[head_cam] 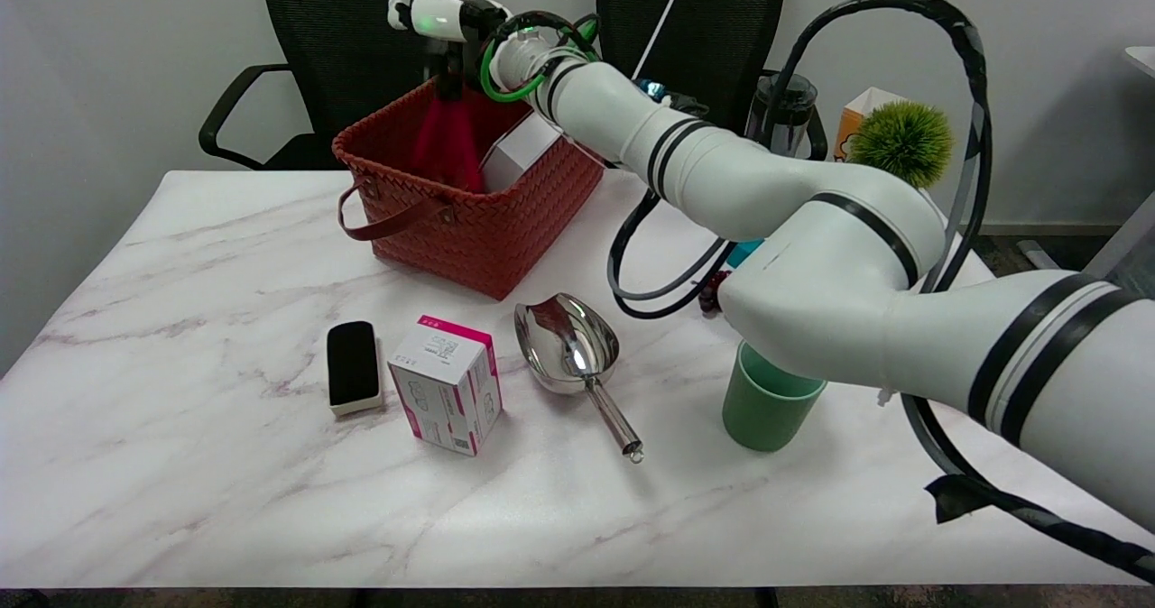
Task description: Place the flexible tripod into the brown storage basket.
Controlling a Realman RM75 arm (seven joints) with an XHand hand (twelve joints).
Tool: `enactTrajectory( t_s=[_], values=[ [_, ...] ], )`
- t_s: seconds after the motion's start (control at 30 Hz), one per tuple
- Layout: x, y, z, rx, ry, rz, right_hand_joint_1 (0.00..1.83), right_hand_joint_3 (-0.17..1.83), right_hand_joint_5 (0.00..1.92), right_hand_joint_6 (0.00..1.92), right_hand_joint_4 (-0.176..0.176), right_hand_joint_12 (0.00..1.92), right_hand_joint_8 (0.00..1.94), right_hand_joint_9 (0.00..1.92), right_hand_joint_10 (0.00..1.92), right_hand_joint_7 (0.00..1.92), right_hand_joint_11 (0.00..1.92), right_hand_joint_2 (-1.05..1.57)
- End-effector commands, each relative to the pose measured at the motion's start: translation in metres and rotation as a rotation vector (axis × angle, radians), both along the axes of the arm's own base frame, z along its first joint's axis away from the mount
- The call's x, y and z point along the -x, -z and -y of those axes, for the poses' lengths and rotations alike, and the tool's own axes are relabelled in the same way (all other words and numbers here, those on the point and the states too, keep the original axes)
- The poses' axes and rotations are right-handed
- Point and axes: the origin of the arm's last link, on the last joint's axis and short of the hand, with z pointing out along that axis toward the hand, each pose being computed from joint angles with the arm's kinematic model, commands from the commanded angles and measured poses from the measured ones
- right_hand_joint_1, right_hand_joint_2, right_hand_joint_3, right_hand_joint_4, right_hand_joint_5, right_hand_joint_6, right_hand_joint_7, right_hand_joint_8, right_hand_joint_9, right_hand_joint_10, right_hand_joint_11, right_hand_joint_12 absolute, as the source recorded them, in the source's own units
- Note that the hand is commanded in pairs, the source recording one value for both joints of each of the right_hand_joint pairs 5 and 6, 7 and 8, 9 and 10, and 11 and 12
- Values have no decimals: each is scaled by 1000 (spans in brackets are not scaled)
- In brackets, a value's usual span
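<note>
A white marble-patterned bench (pixel 180 464) with faint pinkish-grey veins stands before a pale wall, with two black mesh office chairs (pixel 352 13) behind it. The brown storage basket (pixel 469 220), woven and reddish with a loop handle facing the viewer, sits at the far side of the bench and serves as landmark. Nearer the viewer than the basket lie a black eraser block (pixel 352 364), a pink-and-white carton (pixel 447 396) whose print is too small to read, a steel scoop (pixel 568 346) and, further right, a green cup (pixel 767 409). A grey-white box (pixel 519 152) leans inside the basket. The flexible tripod (pixel 448 139), magenta-legged and blurred, drops with its legs down into the basket beside that box. The right hand (pixel 442 17) is directly above the basket; its fingers have let go of the tripod's top.
</note>
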Motion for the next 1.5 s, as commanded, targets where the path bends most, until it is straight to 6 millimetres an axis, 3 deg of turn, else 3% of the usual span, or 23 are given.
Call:
enactTrajectory(
  t_s=[0.03, 0.2, 0.33, 0.53, 0.67, 0.73, 0.87, 1.03, 1.17, 1.27, 1.37, 1.5],
  values=[
    [-2, -9, 1, 6, -27, -33, 1280, 1161, 996, 996, 0, 0, 59, 0, 0, 59, 0, 605],
    [-7, -7, 0, 0, -46, -27, 1301, 1063, 802, 802, 0, 0, 40, 0, 0, 40, 0, 511],
    [-29, -11, 0, -11, -118, -16, 1298, 1028, 780, 780, 0, 0, 63, 0, 0, 63, 0, 502],
    [-91, -52, -12, -16, -336, -182, 1294, 972, 858, 858, 0, 5, 233, 36, 36, 233, 5, 540],
    [-115, -86, -34, -4, -452, -219, 1298, 1022, 780, 780, 0, 307, 295, 252, 252, 295, 307, 478],
    [-110, -109, -46, 21, -476, -225, 1301, 1057, 662, 662, 0, 493, 358, 426, 426, 358, 493, 445],
    [-78, -155, -65, 97, -461, -247, 1288, 1054, 647, 647, 0, 597, 474, 557, 557, 474, 597, 460],
    [-36, -199, -98, 161, -434, -297, 1267, 893, 815, 815, 0, 814, 1042, 813, 813, 1042, 814, 609],
    [8, -211, -128, 217, -447, -326, 1232, 797, 896, 896, 0, 954, 1177, 1011, 1011, 1177, 954, 706],
    [28, -215, -145, 260, -470, -321, 1210, 733, 906, 906, 0, 1058, 1228, 1135, 1135, 1228, 1058, 772],
    [32, -216, -156, 253, -471, -358, 1197, 688, 884, 884, 0, 1127, 1260, 1214, 1214, 1260, 1127, 806],
    [21, -219, -169, 243, -501, -463, 1230, 684, 779, 779, 0, 1131, 1216, 1197, 1197, 1216, 1131, 723]
  ],
)
